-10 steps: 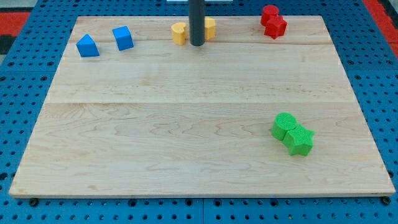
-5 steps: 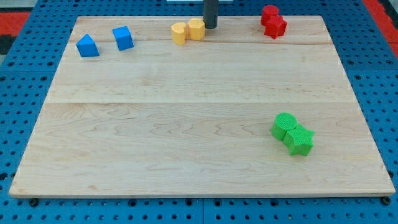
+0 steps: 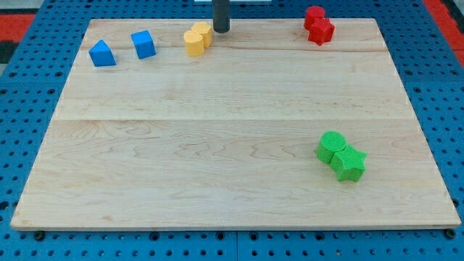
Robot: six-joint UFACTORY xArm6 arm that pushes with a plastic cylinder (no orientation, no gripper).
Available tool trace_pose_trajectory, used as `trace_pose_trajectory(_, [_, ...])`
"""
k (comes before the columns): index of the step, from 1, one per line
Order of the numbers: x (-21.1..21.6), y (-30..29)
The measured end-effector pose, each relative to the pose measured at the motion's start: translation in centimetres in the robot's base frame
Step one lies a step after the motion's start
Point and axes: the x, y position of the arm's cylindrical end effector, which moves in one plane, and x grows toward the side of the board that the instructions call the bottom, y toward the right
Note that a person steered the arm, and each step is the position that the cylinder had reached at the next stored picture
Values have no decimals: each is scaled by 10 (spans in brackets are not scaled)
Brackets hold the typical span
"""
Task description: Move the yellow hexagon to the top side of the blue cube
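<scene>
My tip (image 3: 221, 30) against yellow hexagon (image 3: 203, 33), blue cube (image 3: 143, 44) further left

Colours across the board and its blocks

A pale wooden board (image 3: 217, 145) with fine grain is seen on a blue pegboard surface (image 3: 29, 145) dotted with dark holes. Two blue blocks (image 3: 102, 54) (image 3: 143, 44) are shown upper left, two yellow blocks (image 3: 193, 43) (image 3: 204, 33) upper centre, two red blocks (image 3: 315, 16) (image 3: 322, 30) upper right, two green blocks (image 3: 331, 146) (image 3: 349, 162) lower right. The rod's tip (image 3: 220, 30) is dark grey.

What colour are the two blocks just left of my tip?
Yellow, both of them, touching each other; clear in the camera view beside my tip.
</scene>
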Motion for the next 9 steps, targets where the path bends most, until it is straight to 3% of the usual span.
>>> trace_pose_trajectory(2, [24, 12])
trace_pose_trajectory(3, [28, -18])
trace_pose_trajectory(4, [27, -42])
trace_pose_trajectory(6, [-1, -27])
trace_pose_trajectory(9, [-2, -93])
